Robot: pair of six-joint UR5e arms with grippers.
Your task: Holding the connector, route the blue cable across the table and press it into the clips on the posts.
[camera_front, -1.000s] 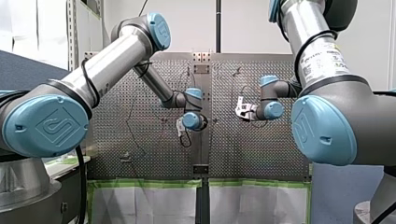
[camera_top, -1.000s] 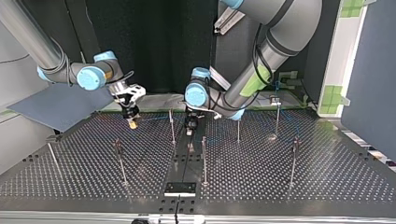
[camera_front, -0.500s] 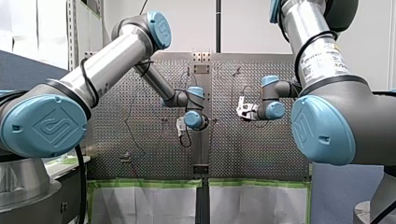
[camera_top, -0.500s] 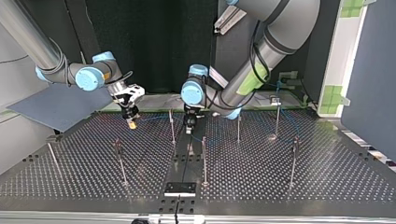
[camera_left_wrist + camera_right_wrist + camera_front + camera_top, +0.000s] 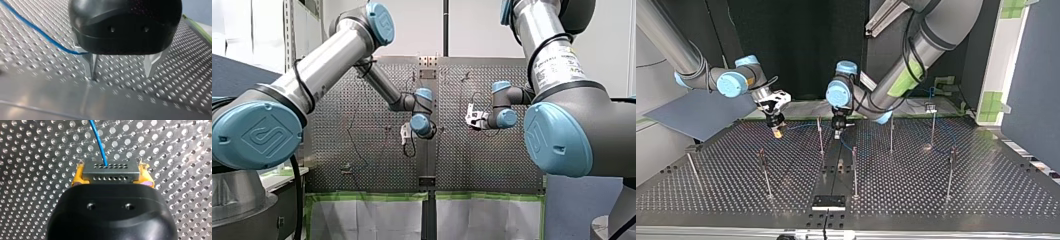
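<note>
My right gripper point(image 5: 112, 175) is shut on a grey connector point(image 5: 110, 171) with rows of small holes, clamped between its yellow pads point(image 5: 78, 176). The blue cable point(image 5: 98, 142) leaves the connector and runs ahead over the perforated plate. In the top view that gripper point(image 5: 778, 131) hangs at the back left, just above the table. My left gripper point(image 5: 120, 76) is open just above the plate, with nothing between its metal fingers point(image 5: 90, 65). The blue cable point(image 5: 37, 31) passes beside one finger, on its outer side. In the top view it point(image 5: 837, 132) stands near the back centre post point(image 5: 820, 136).
Several thin upright posts stand across the perforated table point(image 5: 956, 205), among them one at centre point(image 5: 854, 172), one at back right point(image 5: 933, 122) and one at front left point(image 5: 765, 172). A black plate point(image 5: 828, 201) lies at the front centre edge.
My left arm's wrist has shifted a little toward the top view's left and risen slightly. The right arm has held still with the connector.
</note>
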